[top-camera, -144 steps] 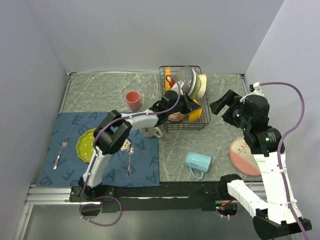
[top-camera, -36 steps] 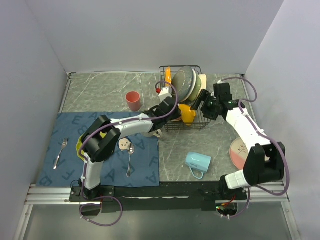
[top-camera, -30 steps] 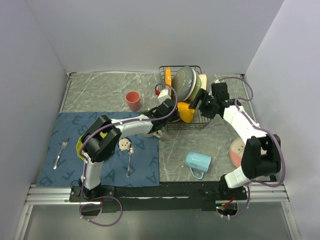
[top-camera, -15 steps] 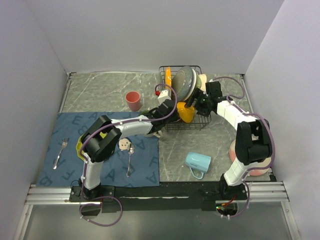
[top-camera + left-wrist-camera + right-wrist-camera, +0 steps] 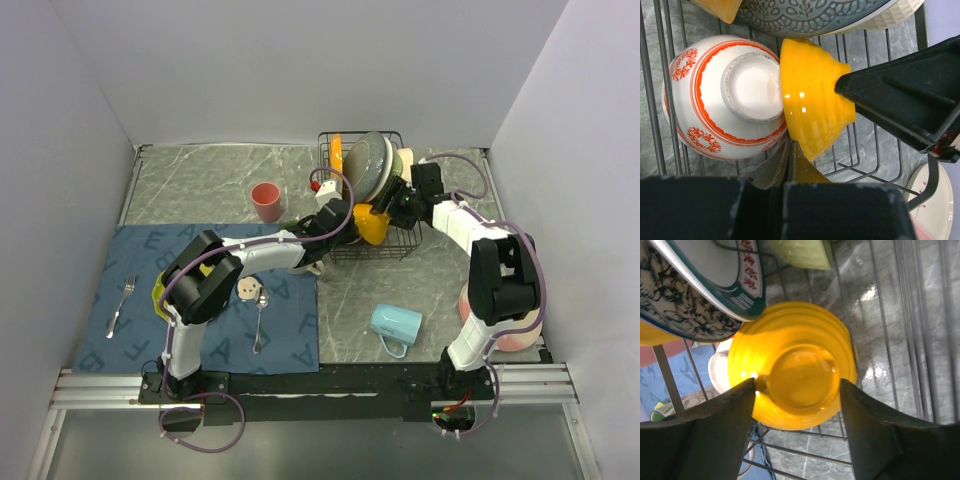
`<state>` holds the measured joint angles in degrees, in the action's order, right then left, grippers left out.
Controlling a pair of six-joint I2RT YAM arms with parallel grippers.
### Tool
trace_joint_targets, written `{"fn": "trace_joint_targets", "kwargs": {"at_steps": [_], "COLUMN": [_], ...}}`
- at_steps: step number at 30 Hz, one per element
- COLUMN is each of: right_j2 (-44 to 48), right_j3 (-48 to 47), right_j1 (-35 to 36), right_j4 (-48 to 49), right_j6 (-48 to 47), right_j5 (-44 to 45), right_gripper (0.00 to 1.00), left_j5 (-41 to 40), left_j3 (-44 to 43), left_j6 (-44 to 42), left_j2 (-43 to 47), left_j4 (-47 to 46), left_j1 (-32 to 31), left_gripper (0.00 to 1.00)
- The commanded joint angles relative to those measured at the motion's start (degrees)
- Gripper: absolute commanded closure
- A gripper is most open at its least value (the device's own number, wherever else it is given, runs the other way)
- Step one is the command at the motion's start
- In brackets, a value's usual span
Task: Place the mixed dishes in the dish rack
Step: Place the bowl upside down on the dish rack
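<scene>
Where the orange bowl [image 5: 796,365] lies in the dish rack [image 5: 372,257], right gripper [image 5: 797,386] clasps it wide-jawed; left gripper [image 5: 786,162] pinched closed alongside.

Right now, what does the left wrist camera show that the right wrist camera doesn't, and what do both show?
Only left wrist: the red-patterned bowl, base toward the camera, against the orange bowl, and the edge of a plate outside the rack. Only right wrist: a pale green bowl and a corner of blue mat. Both: the orange bowl, the rack wires, and the right gripper straddling that bowl.
</scene>
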<state>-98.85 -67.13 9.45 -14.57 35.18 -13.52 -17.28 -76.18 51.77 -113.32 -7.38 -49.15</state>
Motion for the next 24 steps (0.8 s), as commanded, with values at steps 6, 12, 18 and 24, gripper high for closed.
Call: {"fn": "trace_joint_targets", "kwargs": {"at_steps": [6, 12, 18, 24], "right_j2": [-0.4, 1.2, 1.2, 1.8], "right_j3": [0.4, 1.0, 0.9, 1.4], "right_j1": [0.0, 0.0, 0.0, 0.2], "right_j4": [2.4, 2.4, 2.4, 3.0], "right_j6": [0.5, 0.2, -0.4, -1.6], "right_j5": [0.4, 0.9, 0.3, -0.3], "right_gripper": [0.62, 0.89, 1.00, 1.00], "left_j5": [1.0, 1.3, 1.5, 1.8], "left_j3": [0.6, 0.6, 0.2, -0.5], "left_j6": [-0.5, -1.4, -2.1, -3.9], "left_j2": [0.2, 0.5, 0.6, 0.8], "left_j4": [1.0, 0.5, 0.4, 0.2], "left_j1": [0.1, 0.1, 0.1, 0.0], "left_gripper": [0.99, 0.98, 0.99, 0.99]}}
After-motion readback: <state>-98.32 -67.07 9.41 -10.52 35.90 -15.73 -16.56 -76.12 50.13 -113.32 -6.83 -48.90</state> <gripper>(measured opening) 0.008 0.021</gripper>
